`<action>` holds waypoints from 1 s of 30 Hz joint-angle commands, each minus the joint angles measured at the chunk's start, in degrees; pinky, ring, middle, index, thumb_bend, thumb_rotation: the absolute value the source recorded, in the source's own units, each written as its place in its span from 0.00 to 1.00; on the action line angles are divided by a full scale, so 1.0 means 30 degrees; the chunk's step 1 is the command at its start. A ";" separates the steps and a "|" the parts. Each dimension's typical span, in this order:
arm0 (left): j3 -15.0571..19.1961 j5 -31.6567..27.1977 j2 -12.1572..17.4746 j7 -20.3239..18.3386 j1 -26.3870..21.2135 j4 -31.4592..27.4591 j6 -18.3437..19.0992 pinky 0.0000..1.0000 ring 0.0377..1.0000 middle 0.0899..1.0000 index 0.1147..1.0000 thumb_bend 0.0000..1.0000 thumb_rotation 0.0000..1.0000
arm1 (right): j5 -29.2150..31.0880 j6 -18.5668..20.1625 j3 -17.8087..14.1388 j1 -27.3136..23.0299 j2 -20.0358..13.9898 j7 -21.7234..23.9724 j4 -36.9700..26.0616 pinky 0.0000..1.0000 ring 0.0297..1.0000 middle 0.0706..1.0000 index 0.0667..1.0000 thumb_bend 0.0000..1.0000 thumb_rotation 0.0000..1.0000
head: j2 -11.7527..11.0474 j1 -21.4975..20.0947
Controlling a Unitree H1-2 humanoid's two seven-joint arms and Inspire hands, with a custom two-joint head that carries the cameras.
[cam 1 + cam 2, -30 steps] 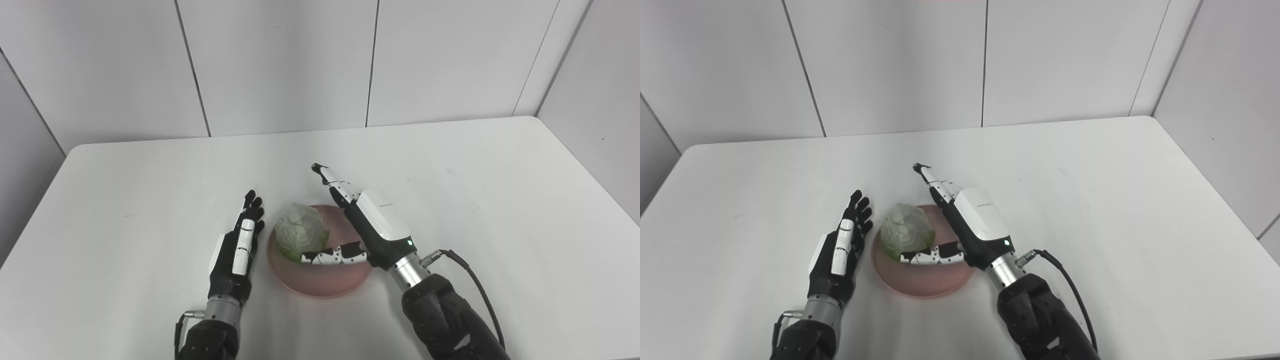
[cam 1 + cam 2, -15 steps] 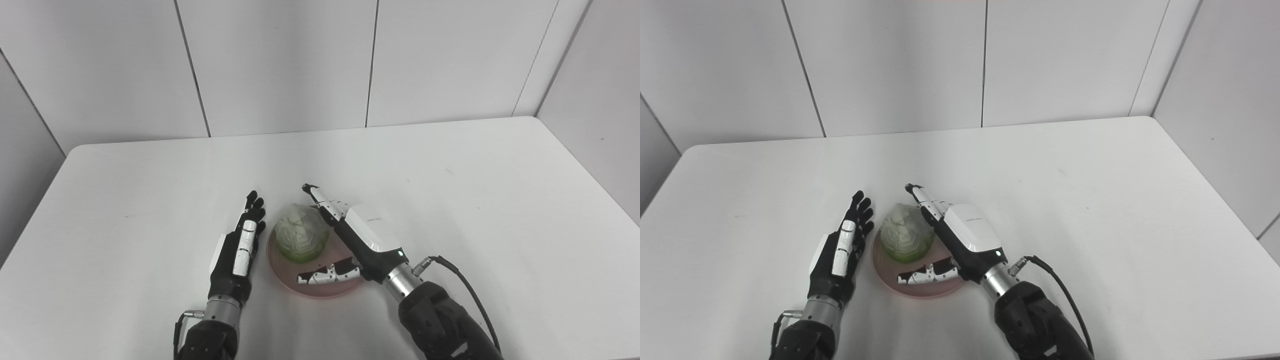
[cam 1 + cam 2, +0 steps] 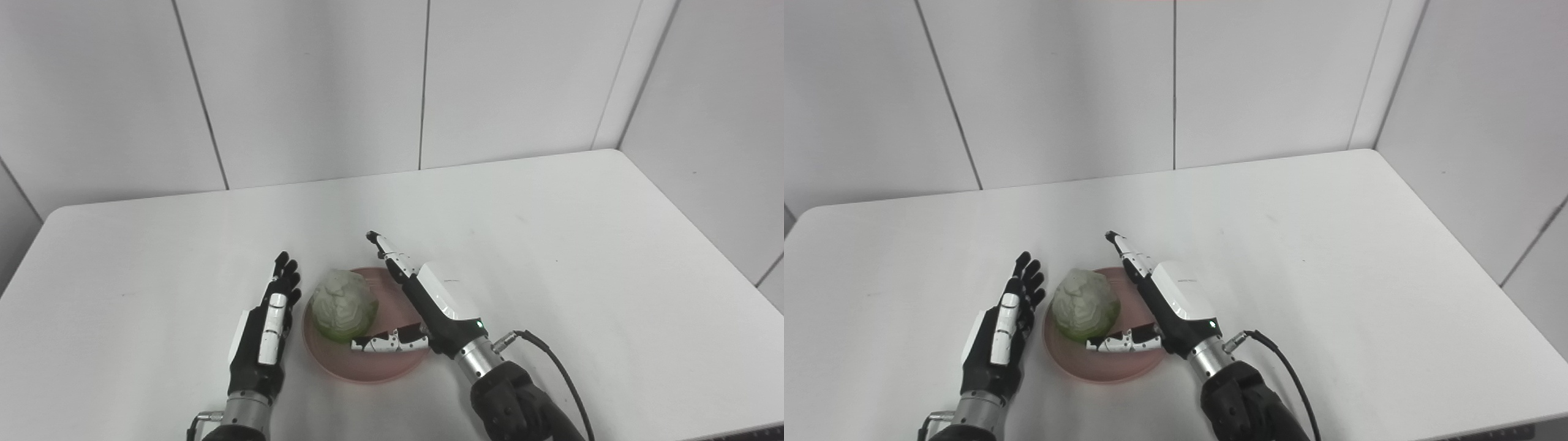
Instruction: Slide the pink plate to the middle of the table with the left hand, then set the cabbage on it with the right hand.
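Note:
The pink plate (image 3: 380,364) lies on the white table (image 3: 551,257), near the front middle. The pale green cabbage (image 3: 343,306) sits on the plate's left part. My right hand (image 3: 429,306) is open over the plate's right side, fingers stretched away from me and thumb lying across the plate just below the cabbage; it does not hold the cabbage. My left hand (image 3: 266,331) is open, flat and edge-on, just left of the plate. The same scene shows in the right eye view, with the cabbage (image 3: 1085,305) on the plate (image 3: 1118,364).
White wall panels (image 3: 306,86) stand behind the table's far edge. A black cable (image 3: 551,361) runs from my right wrist toward the front edge.
The camera has shifted, so the whole picture moved. My right hand has moved a little lower, and the cabbage stays on the plate. The left hand keeps its place beside the plate.

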 commanded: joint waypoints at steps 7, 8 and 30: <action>0.0543 -0.0888 0.0886 -0.0827 0.0337 0.1045 -0.0682 1.00 1.00 1.00 1.00 0.72 0.99 | 0.1984 -0.0961 -0.1660 -0.0771 0.1182 -0.2329 -0.0932 0.78 0.88 0.98 1.00 0.71 0.67 | 0.0057 -0.0421; 0.0530 -0.0880 0.0917 -0.0882 0.0314 0.1129 -0.0737 1.00 1.00 1.00 1.00 0.71 1.00 | 0.2103 -0.0823 -0.1775 -0.0759 0.1174 -0.2321 -0.0994 0.77 0.87 0.98 1.00 0.72 0.69 | -0.0060 -0.0353; 0.0805 -0.1184 0.1011 -0.1036 0.0026 0.1772 -0.1382 1.00 1.00 1.00 1.00 0.73 0.99 | 0.8171 0.0680 -0.3274 0.0065 0.1578 -0.0339 -0.0048 0.90 0.89 0.93 0.97 0.66 0.86 | -0.0091 -0.0762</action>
